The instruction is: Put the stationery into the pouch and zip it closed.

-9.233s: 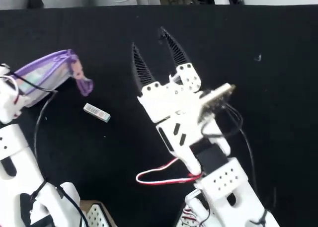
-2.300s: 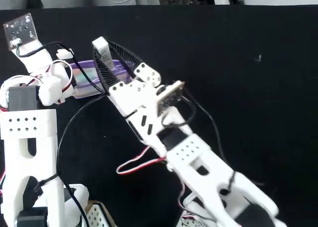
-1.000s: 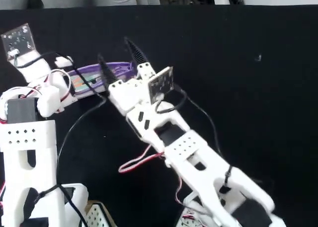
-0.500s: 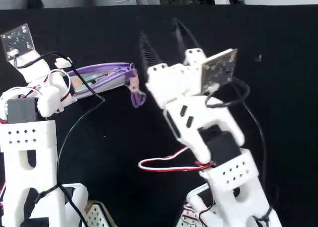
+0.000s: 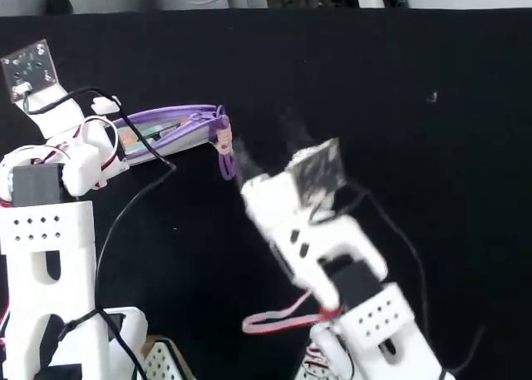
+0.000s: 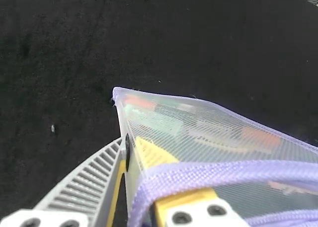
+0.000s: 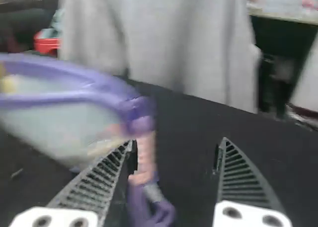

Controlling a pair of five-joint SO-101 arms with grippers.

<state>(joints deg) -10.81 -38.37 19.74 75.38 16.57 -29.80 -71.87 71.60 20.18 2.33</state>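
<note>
The clear mesh pouch (image 5: 170, 129) with purple trim hangs above the black table at the left, its mouth edge facing up. My left gripper (image 5: 104, 155) is shut on its left end. In the left wrist view the pouch (image 6: 198, 132) sits between a grey finger (image 6: 84, 187) and a yellow pad, and coloured stationery (image 6: 149, 117) shows through the mesh. A purple zip pull strap (image 5: 224, 151) dangles from the right end. My right gripper (image 5: 266, 143) stands open and empty just right of that strap. In its wrist view the strap is by the left finger and the pouch (image 7: 64, 117) lies to the left.
The black cloth table (image 5: 432, 147) stretches free to the right and behind the arms. A person in grey clothing (image 7: 159, 43) stands beyond the far table edge. Arm bases and a red-white cable (image 5: 274, 318) crowd the front edge.
The right gripper carried the eraser to the pouch, let it go inside, pulled away open to the right, and has now dropped back toward the front. The left arm keeps holding the pouch.
</note>
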